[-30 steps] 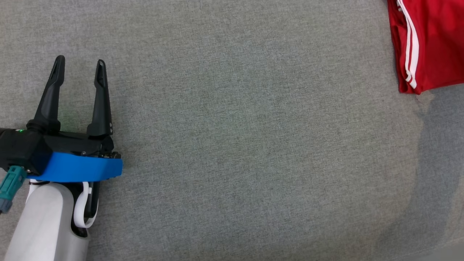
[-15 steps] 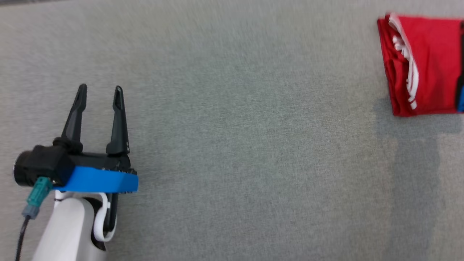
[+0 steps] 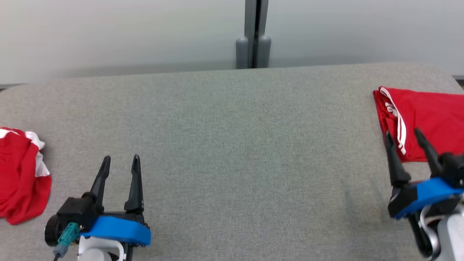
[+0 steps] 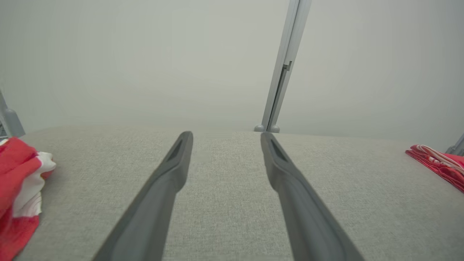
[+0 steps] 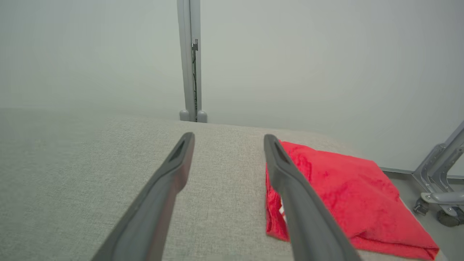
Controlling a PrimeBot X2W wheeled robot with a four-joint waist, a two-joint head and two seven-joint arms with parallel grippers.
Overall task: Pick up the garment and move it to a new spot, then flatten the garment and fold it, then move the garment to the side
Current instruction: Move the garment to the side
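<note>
A folded red garment (image 3: 431,116) with white stripes lies flat at the table's right end, also seen in the right wrist view (image 5: 348,195) and the left wrist view (image 4: 440,163). My right gripper (image 3: 402,133) stands open just in front of its near left corner, with nothing between the fingers; in its own view (image 5: 228,137) the right finger overlaps the cloth's left edge. A crumpled red and white garment (image 3: 18,177) lies at the table's left end (image 4: 16,185). My left gripper (image 3: 120,161) is open and empty to its right (image 4: 225,135).
The grey fabric table (image 3: 232,137) stretches wide between the two garments. Its far edge meets a pale wall with a grey post (image 3: 253,40). Beyond the table's right end stands a grey wheeled frame (image 5: 440,181) on the floor.
The head camera has tilted up, bringing the table's far edge, the wall and the crumpled garment into view. My right gripper has come into view, open, drawn back from the folded garment.
</note>
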